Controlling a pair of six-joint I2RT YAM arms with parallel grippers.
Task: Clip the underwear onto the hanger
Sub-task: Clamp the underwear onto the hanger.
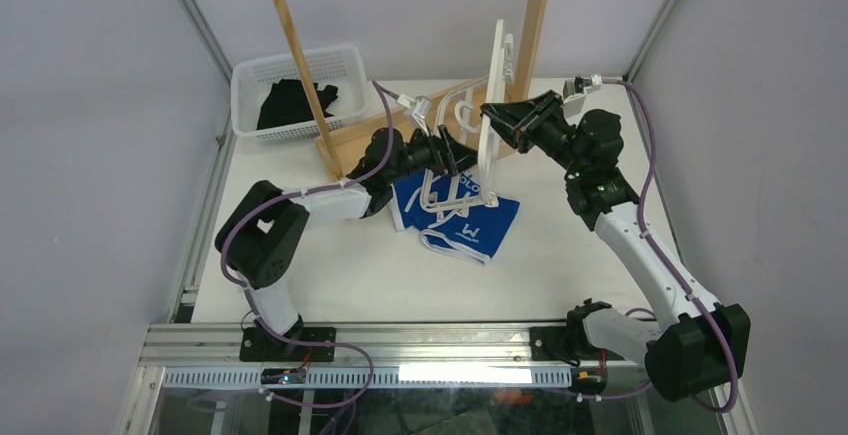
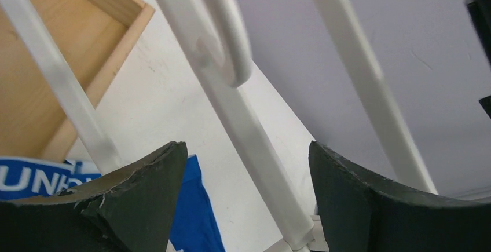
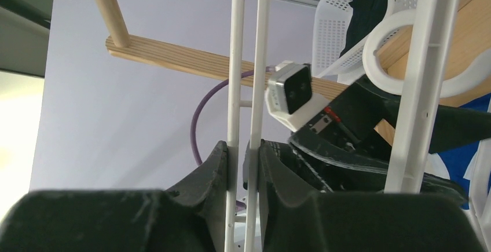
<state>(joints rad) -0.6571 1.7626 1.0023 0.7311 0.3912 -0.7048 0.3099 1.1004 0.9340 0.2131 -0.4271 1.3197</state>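
Here, from above, the white plastic frame hanger (image 1: 495, 65) is held up on its edge by the right gripper (image 1: 487, 115), over the middle of the white table (image 1: 330, 275). The bright blue briefs with white trim (image 1: 470, 220) are laid flat on the table just under it, beside the left gripper (image 1: 455, 155).

In the left wrist view, the left fingers (image 2: 145, 200) are spread wide, and one hanger bar is seen between them, not touched.

In the right wrist view, two thin hanger bars are pinched tightly between the right fingers (image 3: 208, 176).
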